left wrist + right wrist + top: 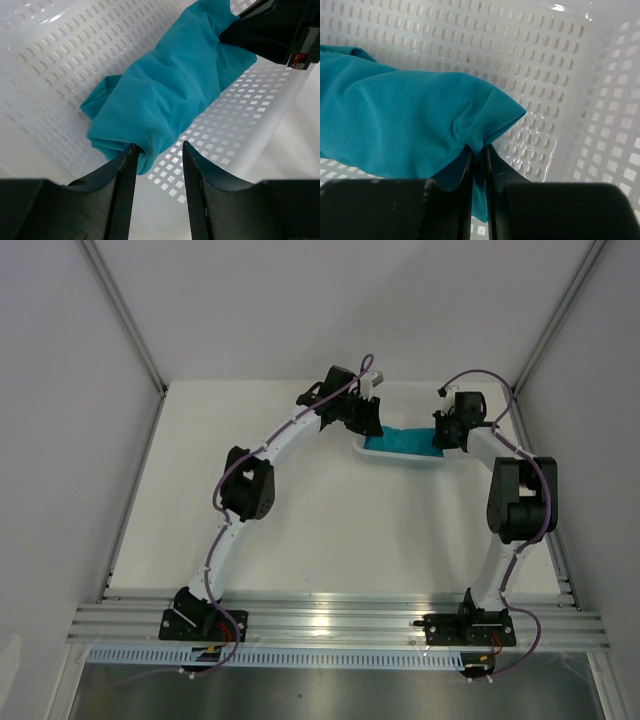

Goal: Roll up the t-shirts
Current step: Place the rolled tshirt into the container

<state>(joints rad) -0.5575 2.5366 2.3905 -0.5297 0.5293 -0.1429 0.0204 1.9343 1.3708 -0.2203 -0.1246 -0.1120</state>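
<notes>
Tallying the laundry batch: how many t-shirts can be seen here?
1: a rolled teal t-shirt lying in the white perforated basket at the far side of the table, one end pinched by the right gripper. Another could be hidden underneath.

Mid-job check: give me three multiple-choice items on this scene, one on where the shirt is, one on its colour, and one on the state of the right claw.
1. Where does the t-shirt lie?
A) on a shelf
B) in the white basket
C) on a chair

2. What colour is the t-shirt?
A) teal
B) red
C) yellow

3. How is the right claw?
A) wide open
B) out of view
C) shut on the t-shirt

Answers:
1 B: perforated basket walls surround the rolled fabric in both wrist views.
2 A: the fabric is blue-green in every view.
3 C: its fingers pinch a fold of the fabric in the right wrist view.
</notes>
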